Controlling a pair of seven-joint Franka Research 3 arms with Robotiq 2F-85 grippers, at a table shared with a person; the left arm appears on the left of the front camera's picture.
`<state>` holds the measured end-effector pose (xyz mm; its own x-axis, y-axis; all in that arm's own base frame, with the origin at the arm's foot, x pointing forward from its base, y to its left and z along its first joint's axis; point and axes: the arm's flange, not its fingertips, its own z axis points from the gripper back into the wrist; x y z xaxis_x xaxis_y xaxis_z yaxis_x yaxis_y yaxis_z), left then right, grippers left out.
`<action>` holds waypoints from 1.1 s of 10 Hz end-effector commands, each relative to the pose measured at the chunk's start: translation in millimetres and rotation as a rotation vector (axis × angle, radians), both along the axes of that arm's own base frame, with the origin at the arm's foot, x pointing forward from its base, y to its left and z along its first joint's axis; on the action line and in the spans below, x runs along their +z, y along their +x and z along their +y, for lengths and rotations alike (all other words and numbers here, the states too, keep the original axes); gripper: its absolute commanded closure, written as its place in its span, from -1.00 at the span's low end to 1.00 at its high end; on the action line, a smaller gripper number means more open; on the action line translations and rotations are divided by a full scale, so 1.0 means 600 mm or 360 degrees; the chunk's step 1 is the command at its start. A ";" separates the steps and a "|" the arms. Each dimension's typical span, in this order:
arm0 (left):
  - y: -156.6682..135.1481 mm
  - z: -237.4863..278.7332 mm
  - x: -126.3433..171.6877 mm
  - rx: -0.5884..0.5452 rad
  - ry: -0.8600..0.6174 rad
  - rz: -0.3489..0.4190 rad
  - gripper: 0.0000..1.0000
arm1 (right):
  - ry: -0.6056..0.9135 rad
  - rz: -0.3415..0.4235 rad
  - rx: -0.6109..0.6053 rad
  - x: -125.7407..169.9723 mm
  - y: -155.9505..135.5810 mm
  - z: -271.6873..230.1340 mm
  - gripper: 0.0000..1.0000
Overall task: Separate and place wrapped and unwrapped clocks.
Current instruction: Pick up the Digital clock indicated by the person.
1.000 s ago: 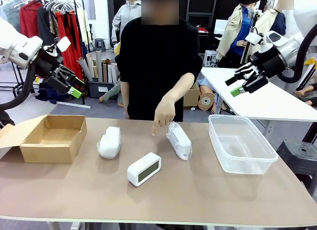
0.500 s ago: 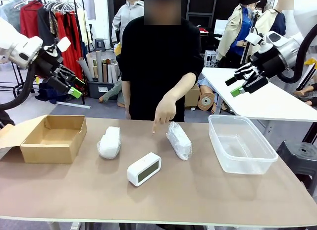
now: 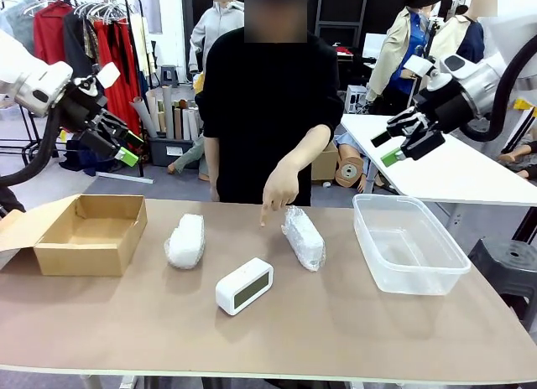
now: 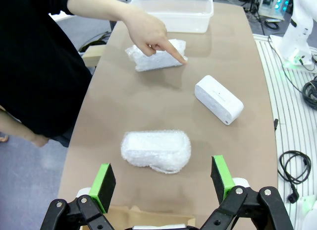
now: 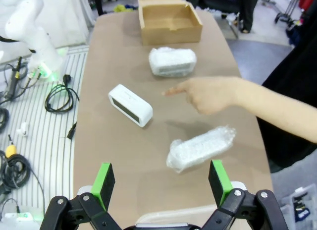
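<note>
The left gripper's green pads [image 4: 105, 180] stand wide apart with nothing between them, and the right gripper's pads [image 5: 103, 179] are spread just as wide, also empty. That looks like a waiting stance, with the jaws ready to drop over something bulky.

In the front view the left gripper [image 3: 127, 147] hangs high at the upper left, above and behind the open cardboard box [image 3: 84, 255]. The right gripper [image 3: 384, 148] hangs at the upper right, above and behind the clear plastic tub [image 3: 464, 259]. Held up and out to the sides like this, both arms leave the middle of the table [image 3: 336, 330] free for the person.

At frame centre the person's hand [image 3: 277, 192] reaches down, index finger aimed at the upper end of the slanted wrapped bundle [image 3: 304, 235] right of centre. I cannot tell whether the fingertip touches it. The gesture probably marks this bundle as the one to take, and the right arm is the nearer.

The other wrapped bundle [image 3: 186, 241] lies left of centre, near the box. The bare white clock [image 3: 244, 285] sits lower centre, between the bundles and apart from both, with its dark screen facing the camera. All three rest on the tabletop between the containers, so no sorting is done. The box and tub at opposite ends likely serve one kind each, though which takes which I cannot tell
</note>
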<state>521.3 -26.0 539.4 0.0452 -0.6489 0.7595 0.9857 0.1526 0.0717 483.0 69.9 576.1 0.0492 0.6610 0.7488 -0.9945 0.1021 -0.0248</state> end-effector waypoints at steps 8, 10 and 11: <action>0.000 0.001 0.003 0.0011 -0.0008 0.0003 -1.00 | -0.0632 -0.0072 0.0455 -0.055 -0.097 0.304 -1.00; 0.000 0.001 0.003 0.0011 -0.0008 0.0003 -1.00 | -0.0714 -0.0108 0.0550 -0.096 -0.097 0.331 -1.00; 0.000 0.001 0.003 0.0011 -0.0008 0.0003 -1.00 | -0.0739 -0.0120 0.0591 -0.120 -0.093 0.344 -1.00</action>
